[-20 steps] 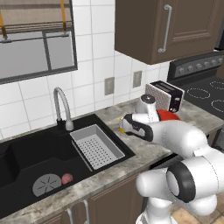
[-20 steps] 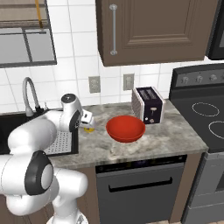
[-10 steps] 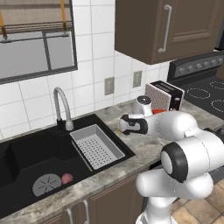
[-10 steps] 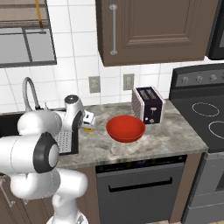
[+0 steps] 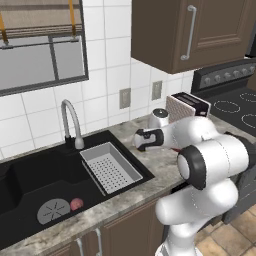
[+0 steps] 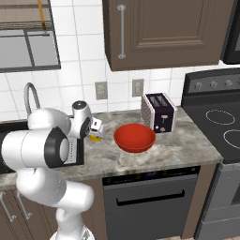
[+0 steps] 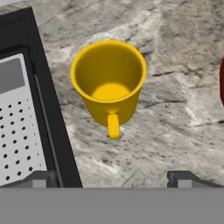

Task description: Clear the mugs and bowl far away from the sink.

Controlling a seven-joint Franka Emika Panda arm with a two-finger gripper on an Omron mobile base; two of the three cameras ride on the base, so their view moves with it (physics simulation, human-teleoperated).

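The yellow mug (image 7: pixel 109 85) stands upright on the stone counter, its handle pointing toward the hand camera. My gripper (image 7: pixel 112 180) hangs open above it, one dark fingertip (image 7: pixel 41 179) on each side and nothing between them. From the right base view a bit of the yellow mug (image 6: pixel 95 138) peeks out under my gripper (image 6: pixel 95 132), just right of the sink's edge. The red bowl (image 6: pixel 134 137) sits on the counter to the mug's right; its rim (image 7: pixel 222 81) clips the hand view. The black sink (image 5: pixel 35 185) with chrome tap (image 5: pixel 70 122) and grey tray (image 5: pixel 110 167) lies to the left.
A toaster (image 6: pixel 159 112) stands against the wall behind the bowl. The stove (image 6: pixel 220 136) begins at the counter's right end. Wall cabinets (image 6: pixel 164 33) hang overhead. The sink's black rim (image 7: pixel 48 109) runs close along the mug's left.
The arm's elbow has swung up and back. The hand has stayed over the yellow mug beside the sink, jaws still wide apart.
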